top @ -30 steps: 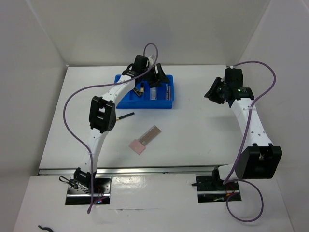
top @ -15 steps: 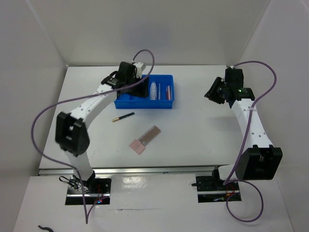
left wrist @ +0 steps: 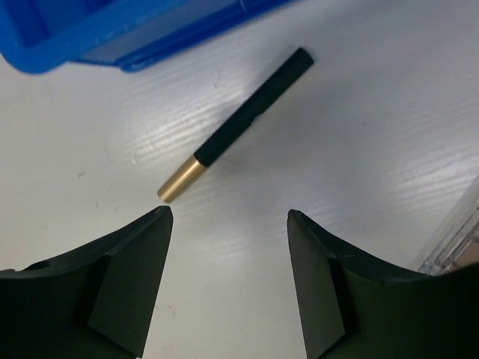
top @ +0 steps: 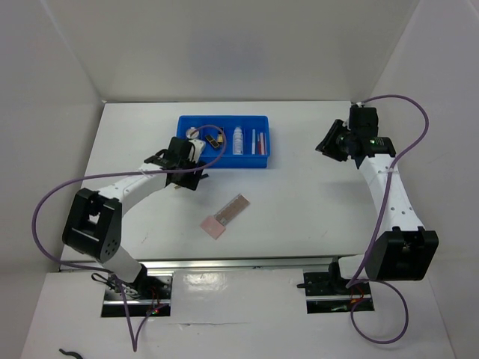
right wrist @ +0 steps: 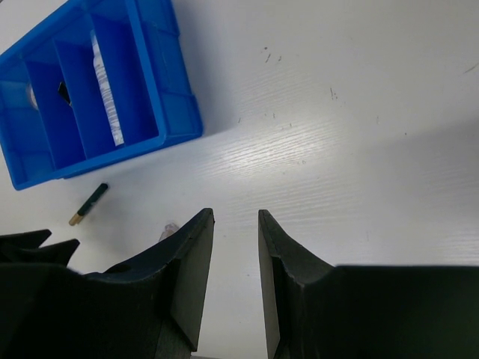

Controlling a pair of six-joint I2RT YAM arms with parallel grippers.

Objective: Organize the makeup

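Note:
A black pencil with a gold end (left wrist: 239,123) lies on the white table just in front of the blue tray (left wrist: 112,30). My left gripper (left wrist: 228,213) is open and empty right over the table, its fingertips just short of the pencil's gold end. In the top view the left gripper (top: 187,172) covers the pencil. The flat pink palette (top: 226,215) lies on the table nearer the front. The tray (top: 224,158) holds a round compact (top: 193,133), a black-gold lipstick (top: 215,138), a clear tube (top: 237,140) and pink pencils (top: 258,140). My right gripper (top: 327,144) is open and empty, held above the table to the right.
The right wrist view shows the tray (right wrist: 168,82), the pencil (right wrist: 88,203) and bare table under the right gripper (right wrist: 236,213). White walls enclose the table on the left, back and right. A metal rail runs along the front edge (top: 239,263).
My left arm has drawn back from over the tray and come down toward the front left, over the black-gold pencil. The right arm has not moved.

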